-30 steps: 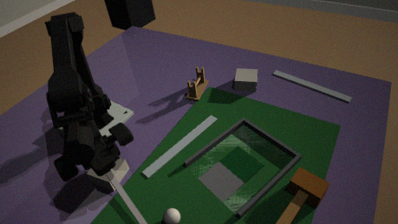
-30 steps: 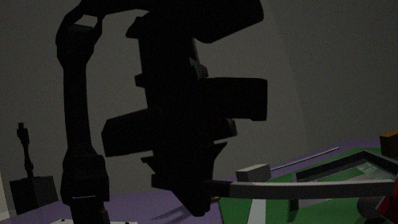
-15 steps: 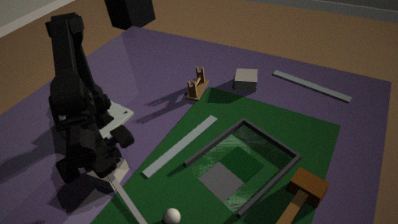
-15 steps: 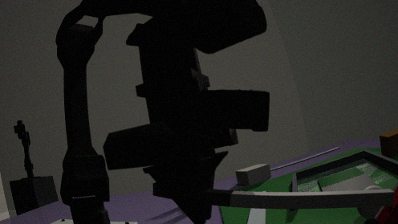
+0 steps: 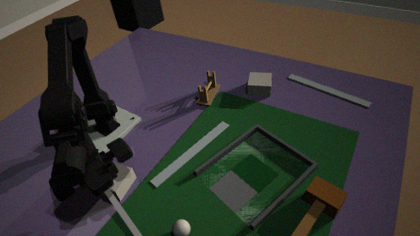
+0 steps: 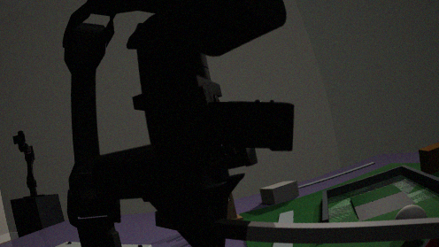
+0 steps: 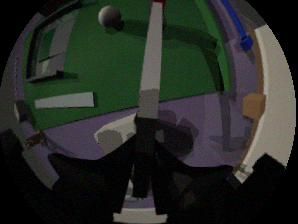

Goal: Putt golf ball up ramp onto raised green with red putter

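Note:
My gripper (image 5: 111,194) (image 7: 143,137) is shut on the grey shaft of the red putter (image 5: 126,219) (image 6: 336,229) (image 7: 153,56), low at the near-left edge of the green mat (image 5: 296,126). The white golf ball (image 5: 181,227) (image 6: 411,212) (image 7: 109,15) lies on the mat just to one side of the head, apart from it. The raised green's grey wall (image 5: 224,151) encloses a dark green square, with the grey ramp (image 5: 233,191) (image 6: 381,204) on the ball's side.
A long grey bar (image 5: 190,153) (image 7: 64,100) lies on the mat left of the green. A wooden mallet (image 5: 323,194), a grey block (image 5: 259,84) (image 6: 279,191), a small wooden stand (image 5: 208,90) and another grey bar (image 5: 329,90) lie around. A blue bar (image 7: 229,7) lies beyond the mat.

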